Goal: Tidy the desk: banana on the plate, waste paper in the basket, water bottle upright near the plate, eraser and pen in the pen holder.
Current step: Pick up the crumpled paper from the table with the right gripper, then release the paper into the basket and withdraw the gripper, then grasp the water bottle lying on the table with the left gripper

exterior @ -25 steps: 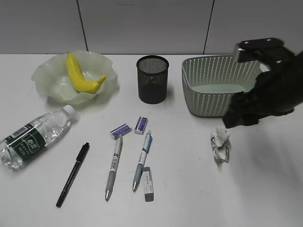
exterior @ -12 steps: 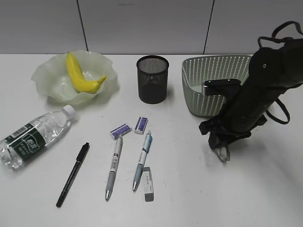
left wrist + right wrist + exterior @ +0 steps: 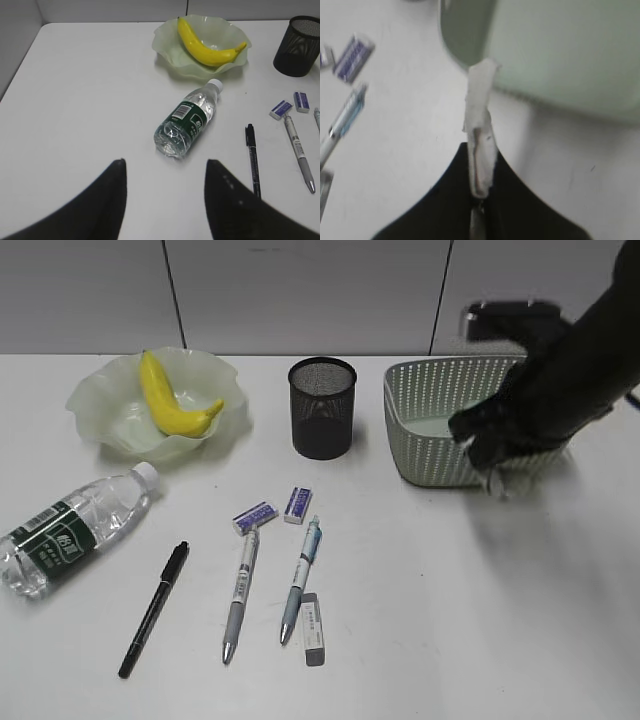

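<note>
Waste paper (image 3: 479, 145) above white desk (image 3: 480, 620), grey wall (image 3: 300, 290).

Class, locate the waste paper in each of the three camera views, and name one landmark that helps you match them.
Exterior view: waste paper hangs from the right hand at the basket's front wall.
Left wrist view: not in it.
Right wrist view: centre, a strip pinched upright.
Shared landmark: the green basket; the left wrist view shows neither.

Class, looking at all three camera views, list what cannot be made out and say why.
- Basket contents: exterior view, near wall and right arm hide the floor.
- Waste paper: right wrist view, blurred; its lower end is hidden between the closed fingers.
- Bottle label text: left wrist view, too small.
</note>
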### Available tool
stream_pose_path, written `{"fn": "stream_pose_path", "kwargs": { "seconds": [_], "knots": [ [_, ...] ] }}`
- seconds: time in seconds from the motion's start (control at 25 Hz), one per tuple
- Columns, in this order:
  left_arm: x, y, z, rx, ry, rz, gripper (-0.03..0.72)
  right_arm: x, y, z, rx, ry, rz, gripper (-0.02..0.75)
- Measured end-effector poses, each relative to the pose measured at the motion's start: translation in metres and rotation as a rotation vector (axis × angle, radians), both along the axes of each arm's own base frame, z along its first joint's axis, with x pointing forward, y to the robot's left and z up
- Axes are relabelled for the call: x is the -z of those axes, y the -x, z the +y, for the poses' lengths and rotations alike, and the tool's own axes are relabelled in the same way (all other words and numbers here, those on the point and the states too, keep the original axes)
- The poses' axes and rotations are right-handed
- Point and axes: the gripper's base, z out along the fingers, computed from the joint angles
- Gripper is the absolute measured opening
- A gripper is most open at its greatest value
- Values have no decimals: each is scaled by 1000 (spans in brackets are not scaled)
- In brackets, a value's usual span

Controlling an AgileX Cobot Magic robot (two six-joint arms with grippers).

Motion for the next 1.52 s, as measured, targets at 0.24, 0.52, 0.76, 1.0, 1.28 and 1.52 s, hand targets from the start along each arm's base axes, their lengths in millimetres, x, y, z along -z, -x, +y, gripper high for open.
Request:
{"fn": "stream_pose_path", "kwargs": {
  "seconds": [0.24,0.52,0.76,1.0,1.28,1.52],
  "knots": [
    [0,0,0,0,0,0,379,-32,-28,-4,-33,15,-447,34],
    [0,0,0,1,1,0,379,38,-67,-3,10,38,-357,328],
    [0,0,0,3,3,0,379,21,-63,-5,39,20,-345,638],
    [0,0,0,28,-48,-6,379,-37,-9,-23,20,92,-148,547],
    [0,0,-1,35,-56,-9,379,-70,97,-57,15,119,-82,507],
    [0,0,-1,36,-54,-10,379,-61,190,-87,20,102,-134,507]
  ]
}}
